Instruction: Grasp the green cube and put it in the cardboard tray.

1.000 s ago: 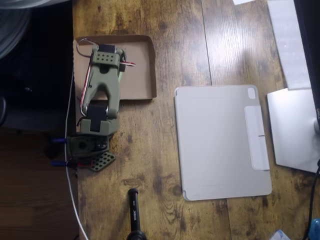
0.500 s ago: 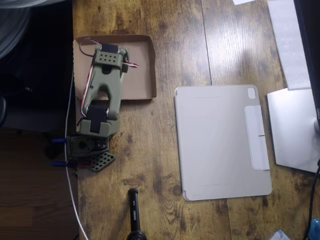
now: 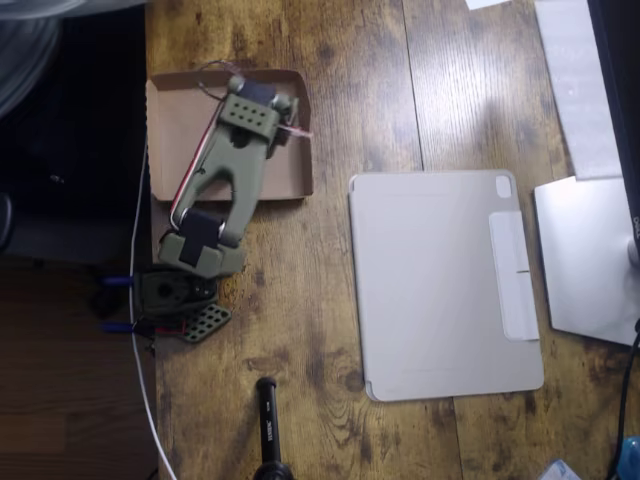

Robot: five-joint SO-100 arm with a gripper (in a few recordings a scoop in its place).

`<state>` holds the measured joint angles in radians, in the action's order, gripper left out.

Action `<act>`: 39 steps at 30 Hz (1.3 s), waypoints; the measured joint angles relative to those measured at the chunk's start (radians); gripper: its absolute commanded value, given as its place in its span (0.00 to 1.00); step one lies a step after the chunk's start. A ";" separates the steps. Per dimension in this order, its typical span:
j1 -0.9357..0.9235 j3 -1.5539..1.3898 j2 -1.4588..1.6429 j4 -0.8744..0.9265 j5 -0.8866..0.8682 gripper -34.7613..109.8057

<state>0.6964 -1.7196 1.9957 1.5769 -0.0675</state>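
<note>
no legible text or labels

brown cardboard tray (image 3: 168,130), olive arm (image 3: 225,175), grey pad (image 3: 440,280)

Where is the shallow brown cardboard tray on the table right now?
In the overhead view, the shallow brown cardboard tray lies at the wooden table's upper left, left of the flat grey tablet-like pad, with the olive-green robot arm reaching over it.
</note>
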 measured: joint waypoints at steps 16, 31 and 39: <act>-0.749 0.069 -0.072 0.196 0.060 0.24; -0.836 -0.095 -0.178 0.206 0.143 0.24; -0.862 -0.112 -0.215 0.206 0.166 0.24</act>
<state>-0.1657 -1.8316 1.7810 1.7825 0.0982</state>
